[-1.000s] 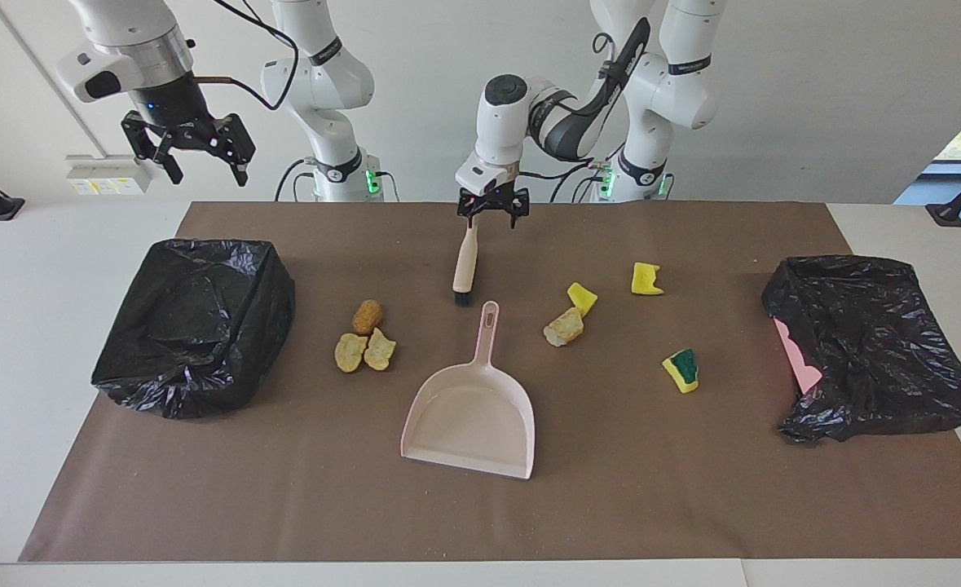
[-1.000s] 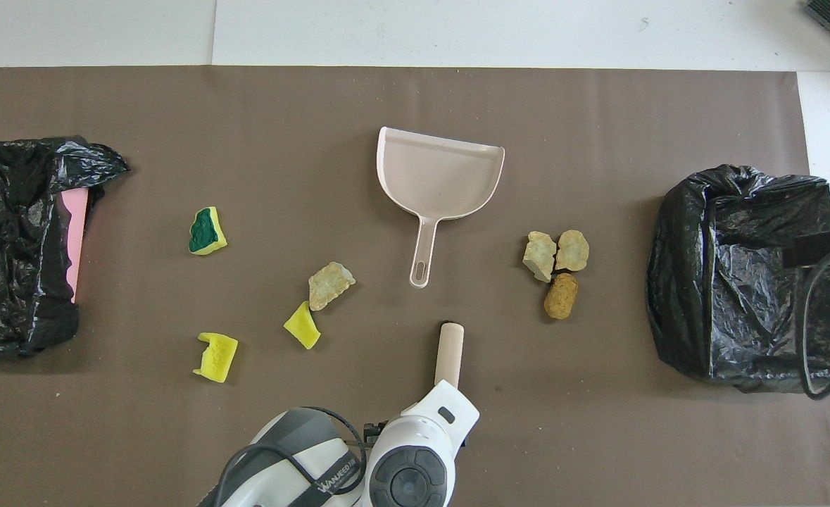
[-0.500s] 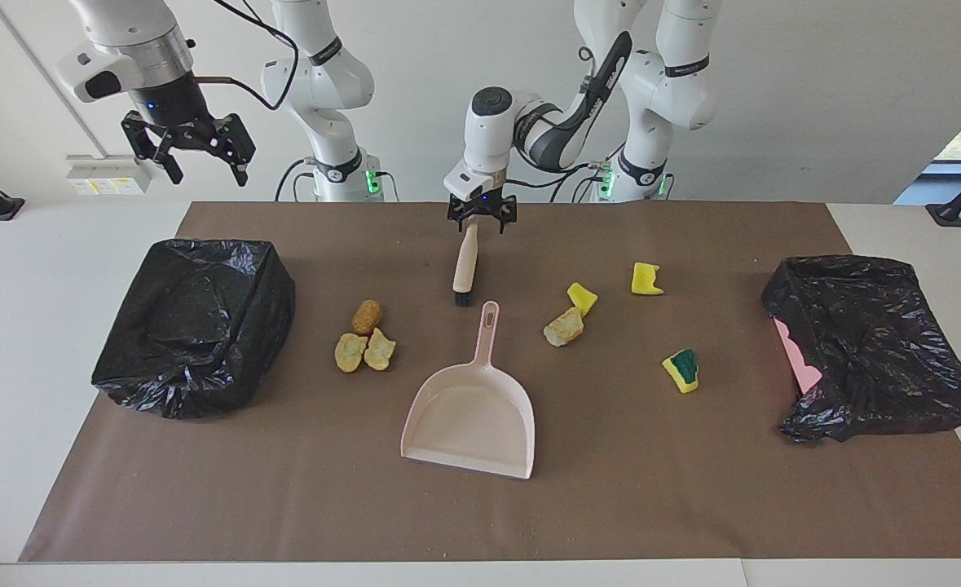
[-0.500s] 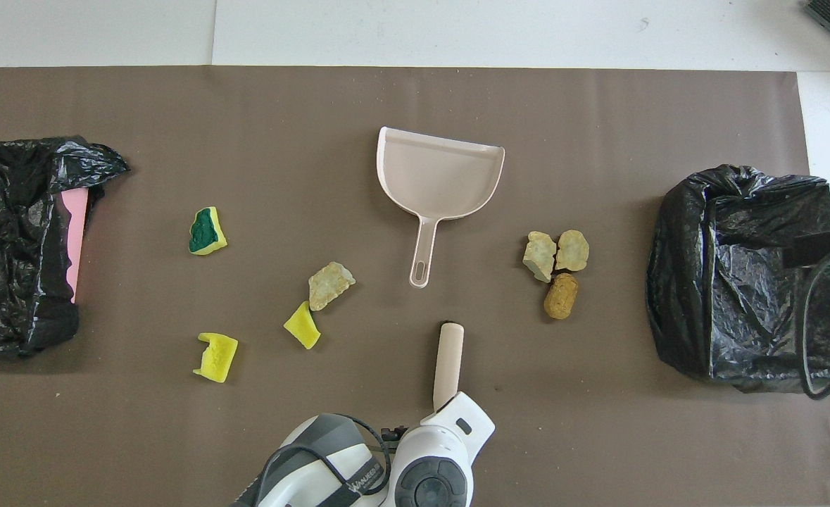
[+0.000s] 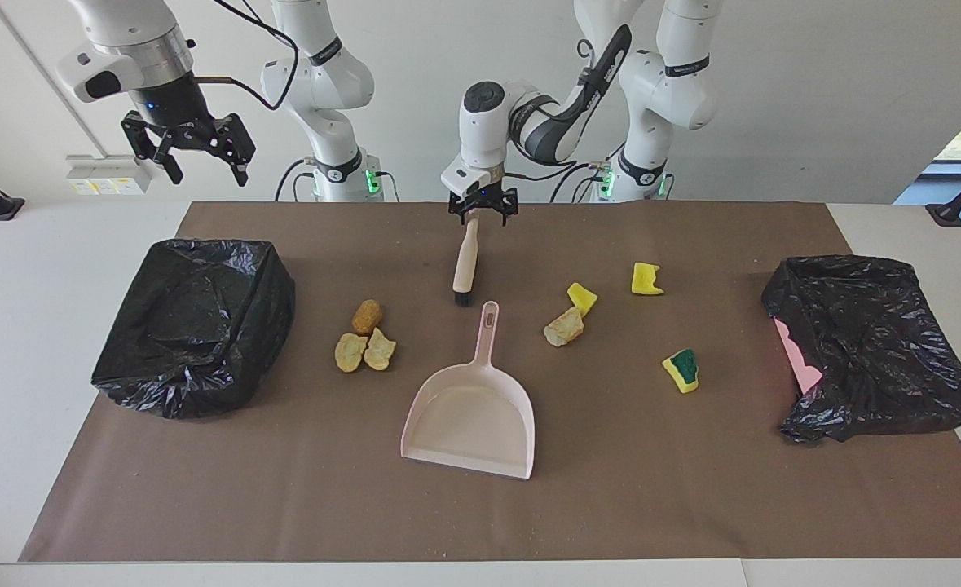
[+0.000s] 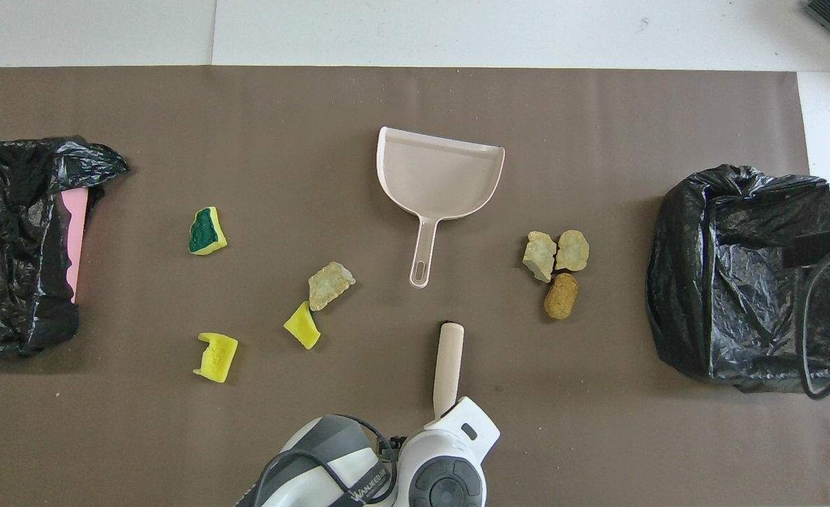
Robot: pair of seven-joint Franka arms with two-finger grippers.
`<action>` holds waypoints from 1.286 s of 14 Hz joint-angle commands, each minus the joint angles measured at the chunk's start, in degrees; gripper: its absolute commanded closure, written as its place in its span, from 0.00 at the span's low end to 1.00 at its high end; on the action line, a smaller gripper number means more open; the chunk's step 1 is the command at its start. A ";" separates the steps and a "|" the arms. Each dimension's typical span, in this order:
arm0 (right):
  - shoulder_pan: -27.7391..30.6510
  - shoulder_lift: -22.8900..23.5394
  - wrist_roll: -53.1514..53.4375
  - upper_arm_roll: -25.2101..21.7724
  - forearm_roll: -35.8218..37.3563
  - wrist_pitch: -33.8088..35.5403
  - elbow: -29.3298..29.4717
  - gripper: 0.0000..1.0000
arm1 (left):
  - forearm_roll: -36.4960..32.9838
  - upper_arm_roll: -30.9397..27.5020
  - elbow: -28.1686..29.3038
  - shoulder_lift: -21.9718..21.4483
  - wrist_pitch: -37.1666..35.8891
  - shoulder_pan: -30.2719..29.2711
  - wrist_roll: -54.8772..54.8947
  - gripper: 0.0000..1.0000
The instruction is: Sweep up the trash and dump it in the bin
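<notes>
Pink dustpan (image 5: 470,416), beige brush (image 5: 465,261), yellow sponge scraps (image 5: 647,279), black bin bags (image 5: 195,322), brown mat (image 5: 610,489).

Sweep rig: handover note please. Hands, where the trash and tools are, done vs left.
Left hand: open, low over the handle end of the brush, nothing held.
Right hand: open, raised above the bin at the right arm's end, waiting.
Dustpan: flat mid-table, empty, handle toward the robots.
Trash: three bread lumps clustered toward the right arm's end; one bread lump and three sponge scraps toward the left arm's end, near the second bin.
Done: nothing swept yet.
Left: grasp the brush, take the dustpan, sweep all seven pieces, dump.
</notes>
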State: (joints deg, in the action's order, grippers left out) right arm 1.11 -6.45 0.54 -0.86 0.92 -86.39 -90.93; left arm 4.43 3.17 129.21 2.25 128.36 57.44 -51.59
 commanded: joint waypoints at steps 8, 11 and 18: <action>-2.42 1.61 2.01 1.04 -1.18 -4.38 -2.41 0.00 | 1.37 -0.62 -0.53 -0.58 -1.62 1.10 4.48 0.34; -3.31 1.79 2.10 1.04 -1.10 -5.02 -2.76 0.00 | 1.37 -0.62 -0.97 -0.49 -1.62 1.10 4.48 0.68; -3.22 1.09 2.10 1.04 -1.10 -1.16 -3.37 0.00 | 1.46 -0.97 -1.15 -3.81 -6.95 0.49 4.39 1.00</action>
State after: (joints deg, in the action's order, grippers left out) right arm -2.59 -4.11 1.98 -0.08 0.66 -88.82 -92.99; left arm 4.83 3.23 128.31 1.77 126.06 57.52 -47.79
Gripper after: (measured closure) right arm 0.000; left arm 0.736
